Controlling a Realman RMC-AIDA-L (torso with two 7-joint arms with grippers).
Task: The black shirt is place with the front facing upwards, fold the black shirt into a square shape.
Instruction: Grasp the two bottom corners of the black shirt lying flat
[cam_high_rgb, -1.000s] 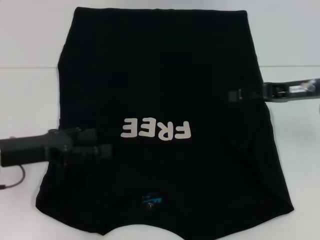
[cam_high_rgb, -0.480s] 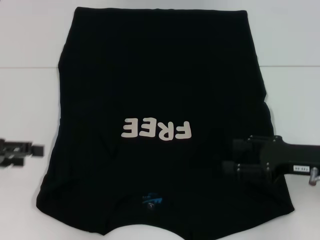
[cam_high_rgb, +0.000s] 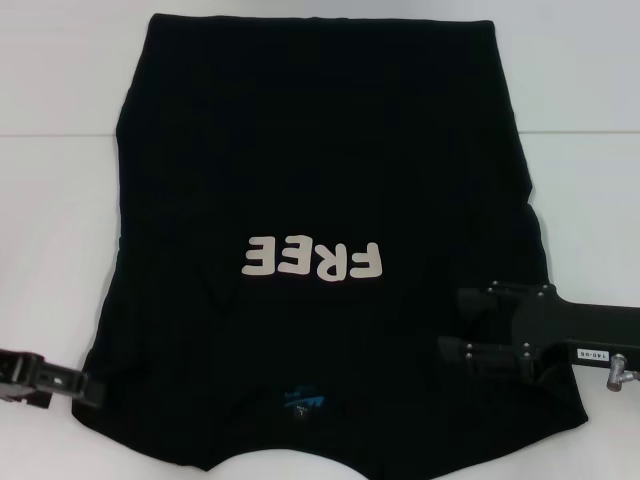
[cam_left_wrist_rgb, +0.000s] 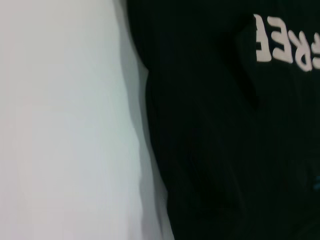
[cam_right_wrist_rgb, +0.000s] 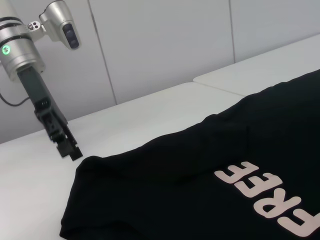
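Both arms have dropped toward the near edge since a second ago. On the white table (cam_high_rgb: 60, 90) the shirt (cam_high_rgb: 320, 150) lies flat, sleeves folded in, collar nearest the robot. The right gripper (cam_high_rgb: 450, 325) hangs over the near right shoulder with its fingers set apart, holding nothing. The left gripper (cam_high_rgb: 95, 388) touches the near left corner; I cannot tell its opening. Judged best: pinch both near shoulder corners evenly, then carry them far together, cloth kept taut.
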